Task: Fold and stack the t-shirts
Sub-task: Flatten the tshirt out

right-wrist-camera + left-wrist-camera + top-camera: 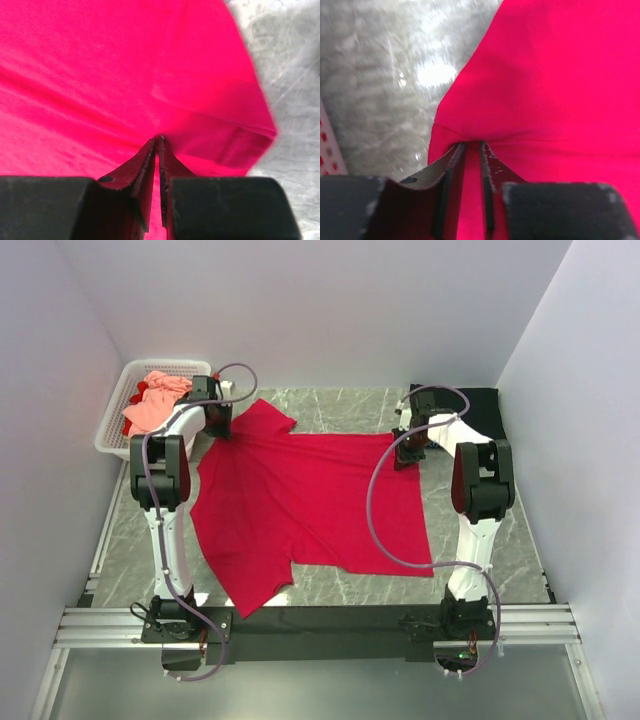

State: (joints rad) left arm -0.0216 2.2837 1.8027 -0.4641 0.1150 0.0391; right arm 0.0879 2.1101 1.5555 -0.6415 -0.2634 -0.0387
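Grey marble table (340, 410), white walls. Crimson shirt (310, 500) is spread flat mid-table with no folds yet. Left jaws and right jaws each pinch fabric near the far edge. Black shirt (480, 405) waits far right, pink shirt (155, 405) in the basket (110, 430). Near sleeve's basically at the table edge, so tight there.

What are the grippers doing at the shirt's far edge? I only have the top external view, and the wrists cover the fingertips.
Observer: In the left wrist view, the left gripper is shut on a fold of the crimson-red t-shirt.
Operator: And the right?
Observer: The right gripper is shut on the same shirt, jaws almost touching.
Operator: On the corner itself?
Observer: No, the hemmed corner lies ungripped, to the right of the fingers in the right wrist view.
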